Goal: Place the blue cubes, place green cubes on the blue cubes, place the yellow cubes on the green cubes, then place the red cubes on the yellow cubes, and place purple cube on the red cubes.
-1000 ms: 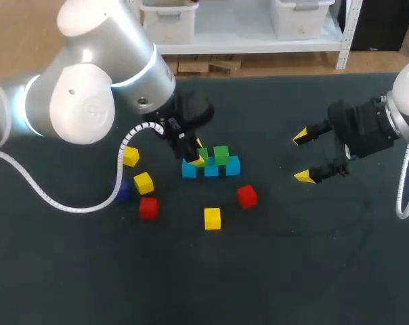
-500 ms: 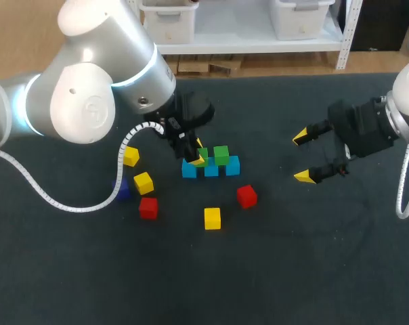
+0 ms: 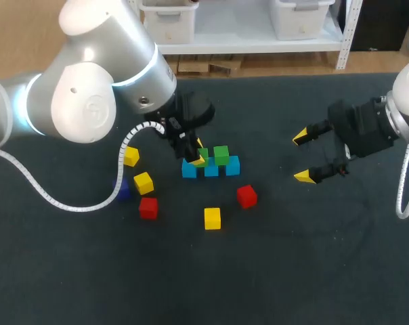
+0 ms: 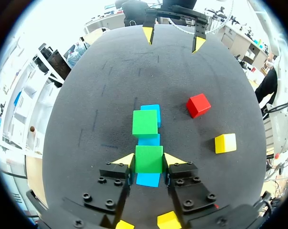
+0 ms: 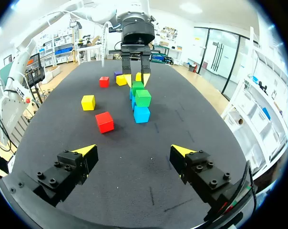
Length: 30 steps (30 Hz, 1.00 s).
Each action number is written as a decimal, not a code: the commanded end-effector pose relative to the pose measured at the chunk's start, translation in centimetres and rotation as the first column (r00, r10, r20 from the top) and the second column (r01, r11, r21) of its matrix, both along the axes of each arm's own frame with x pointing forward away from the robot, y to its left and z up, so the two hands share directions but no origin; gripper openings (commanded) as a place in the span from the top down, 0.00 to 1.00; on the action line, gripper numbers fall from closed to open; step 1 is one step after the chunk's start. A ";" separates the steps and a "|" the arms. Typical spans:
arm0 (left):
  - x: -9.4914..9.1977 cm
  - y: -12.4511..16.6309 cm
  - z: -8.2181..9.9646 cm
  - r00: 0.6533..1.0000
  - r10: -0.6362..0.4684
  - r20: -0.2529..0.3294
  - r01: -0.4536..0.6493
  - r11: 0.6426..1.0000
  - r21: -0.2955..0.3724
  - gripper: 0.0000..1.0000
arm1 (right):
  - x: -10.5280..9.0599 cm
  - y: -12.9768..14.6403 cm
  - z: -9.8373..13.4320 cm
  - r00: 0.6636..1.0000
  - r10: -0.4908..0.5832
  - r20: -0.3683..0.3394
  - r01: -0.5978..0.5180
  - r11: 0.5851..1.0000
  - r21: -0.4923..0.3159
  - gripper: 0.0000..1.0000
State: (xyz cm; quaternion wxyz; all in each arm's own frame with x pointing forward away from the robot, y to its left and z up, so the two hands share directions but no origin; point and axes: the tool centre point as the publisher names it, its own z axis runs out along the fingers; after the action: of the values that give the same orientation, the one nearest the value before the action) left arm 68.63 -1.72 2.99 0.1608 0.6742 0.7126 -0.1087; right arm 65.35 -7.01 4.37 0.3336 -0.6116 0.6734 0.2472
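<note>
Across a dark table (image 3: 272, 271), reaching in from the left: the bulky silver left arm (image 3: 89, 88), bent low over a row of blue cubes (image 3: 211, 169). Opposite, entering from the right, the right arm (image 3: 404, 115), well apart from every cube. At the row's end nearest the left arm, the left gripper (image 4: 149, 159), yellow tips pressed from both sides against a green cube (image 4: 149, 159) seated across the end and middle blue cubes. Right gripper (image 3: 305, 157) spread wide, holding nothing. Further along the row, on top, a second green cube (image 3: 221, 154). Scattered loose nearby: three yellow cubes (image 3: 212, 218), two red cubes (image 3: 246, 196), one purple cube (image 3: 122, 188).
</note>
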 end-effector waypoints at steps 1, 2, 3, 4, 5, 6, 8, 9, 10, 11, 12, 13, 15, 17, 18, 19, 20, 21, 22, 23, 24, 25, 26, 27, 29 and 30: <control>0.2 0.0 0.0 1.000 -0.002 -0.005 0.002 1.000 0.002 0.63 | -0.1 -0.1 0.0 1.000 0.000 0.002 0.000 1.000 0.002 0.00; 0.2 0.0 -0.1 1.000 -0.002 -0.006 0.002 1.000 0.002 0.61 | -0.1 -0.1 0.0 1.000 0.000 0.002 0.000 1.000 0.002 0.00; 0.2 0.0 -0.1 1.000 -0.001 -0.007 0.001 1.000 0.002 0.59 | -0.1 -0.1 0.0 1.000 0.000 0.002 0.000 1.000 0.002 0.00; 0.1 0.0 -0.1 1.000 -0.001 -0.008 0.001 1.000 0.002 0.57 | -0.1 -0.1 0.0 1.000 0.000 0.002 0.000 1.000 0.002 0.00; 0.1 0.0 -0.1 1.000 -0.001 -0.008 0.001 1.000 0.002 0.57 | -0.1 -0.1 0.0 1.000 0.000 0.002 0.000 1.000 0.002 0.00; 0.1 0.0 -0.1 1.000 0.000 -0.008 0.000 1.000 0.002 0.57 | -0.1 -0.1 0.0 1.000 0.000 0.002 0.000 1.000 0.002 0.00; 0.1 0.0 -0.1 1.000 0.000 -0.008 0.000 1.000 0.002 0.56 | -0.1 -0.1 0.0 1.000 0.000 0.002 0.000 1.000 0.002 0.00; 0.1 0.0 -0.1 1.000 0.001 -0.008 -0.001 1.000 0.002 0.56 | -0.1 -0.1 0.0 1.000 0.000 0.002 0.000 1.000 0.002 0.00; 0.1 0.0 -0.1 1.000 0.001 -0.009 -0.001 1.000 0.002 0.56 | -0.1 -0.1 0.0 1.000 0.000 0.002 0.000 1.000 0.002 0.00; 0.1 0.0 -0.1 1.000 0.001 -0.008 -0.001 1.000 0.002 0.56 | -0.1 -0.1 0.0 1.000 0.000 0.002 0.000 1.000 0.002 0.00; 0.1 0.0 -0.1 1.000 0.001 -0.008 -0.001 1.000 0.002 0.55 | -0.1 -0.1 0.0 1.000 0.000 0.002 0.000 1.000 0.002 0.00; 0.1 0.0 -0.1 1.000 0.001 -0.008 -0.001 1.000 0.001 0.54 | -0.1 -0.1 0.0 1.000 0.000 0.002 0.000 1.000 0.002 0.00; 0.1 0.0 -0.1 1.000 0.001 -0.008 -0.001 1.000 0.001 0.53 | -0.1 -0.1 0.0 1.000 0.000 0.002 0.000 1.000 0.002 0.00; 0.1 0.0 -0.1 1.000 0.001 -0.008 -0.001 1.000 0.001 0.53 | -0.1 -0.1 0.0 1.000 0.000 0.002 0.000 1.000 0.002 0.00; 0.1 0.0 -0.1 1.000 0.001 -0.008 -0.001 1.000 0.001 0.53 | -0.1 -0.1 0.0 1.000 0.000 0.002 0.000 1.000 0.002 0.00; 0.2 0.0 -0.1 1.000 0.001 -0.009 -0.001 1.000 0.001 0.54 | -0.1 -0.1 0.0 1.000 0.000 0.002 0.000 1.000 0.002 0.00; 0.2 0.0 -0.1 1.000 0.000 -0.008 0.000 1.000 0.002 0.54 | -0.1 -0.1 0.0 1.000 0.000 0.002 0.000 1.000 0.002 0.00; 0.3 0.0 -0.1 1.000 0.000 -0.008 0.000 1.000 0.001 0.54 | -0.1 -0.1 0.0 1.000 0.000 0.002 0.000 1.000 0.002 0.00; 0.3 0.0 -0.1 1.000 0.000 -0.007 0.000 1.000 0.001 0.54 | -0.1 -0.1 0.0 1.000 0.000 0.002 0.000 1.000 0.002 0.00; 0.4 0.1 -0.1 1.000 0.001 -0.006 -0.001 1.000 0.002 0.54 | -0.1 -0.1 0.0 1.000 0.000 0.002 0.000 1.000 0.002 0.00; 0.5 0.1 -0.2 1.000 0.001 -0.006 -0.001 1.000 0.002 0.54 | -0.1 -0.1 0.0 1.000 0.000 0.002 0.000 1.000 0.002 0.00; 0.5 0.1 -0.1 1.000 0.002 -0.005 -0.002 1.000 0.002 0.54 | -0.1 -0.1 0.0 1.000 0.000 0.002 0.000 1.000 0.002 0.00; 0.6 0.1 -0.1 1.000 0.004 -0.004 -0.004 1.000 0.001 0.54 | -0.1 -0.1 0.0 1.000 0.000 0.002 0.000 1.000 0.002 0.00; 0.6 0.1 -0.1 1.000 0.004 -0.004 -0.004 1.000 0.002 0.54 | -0.1 -0.1 0.0 1.000 0.000 0.002 0.000 1.000 0.002 0.00; 0.6 0.1 -0.1 1.000 0.005 -0.003 -0.005 1.000 0.002 0.54 | -0.1 -0.1 0.0 1.000 0.000 0.002 0.000 1.000 0.002 0.00; 0.6 0.1 -0.1 1.000 0.005 -0.003 -0.005 1.000 0.002 0.54 | -0.1 -0.1 0.0 1.000 0.000 0.002 0.000 1.000 0.002 0.00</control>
State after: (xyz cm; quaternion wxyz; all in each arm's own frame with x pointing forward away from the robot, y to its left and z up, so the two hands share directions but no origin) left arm 69.06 -1.53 2.96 0.1606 0.6717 0.7151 -0.1082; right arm 65.35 -7.00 4.37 0.3336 -0.6116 0.6734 0.2472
